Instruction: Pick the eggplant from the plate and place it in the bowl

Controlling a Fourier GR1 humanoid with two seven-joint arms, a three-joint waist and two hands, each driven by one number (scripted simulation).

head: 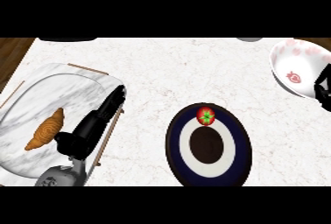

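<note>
Lowest in the head view, the left hand (84, 135) is lying over the right side of a marble tray (39, 92), its fingers stretched straight toward the far end and holding nothing; it looks to be resting. A croissant (45, 130) is sitting on that tray, just beside the hand.

Near the middle of the bench (187, 74), the dark blue plate (208, 151) with its white ring and dark centre is carrying only a small red, tomato-like thing (206, 116) with a green star-shaped top at its far rim. No eggplant is showing on the plate.

At the right edge, the right hand (323, 89) is appearing as a dark shape against the white bowl (294, 61) patterned with red strawberries. Only part of it is in view, so I cannot tell how it is set or whether it is carrying anything.

Judging from this, the pick seems to be behind us or the eggplant is hidden: it is nowhere visible. If the right hand is holding it at the bowl, only the release is remaining; that cannot be confirmed.
</note>
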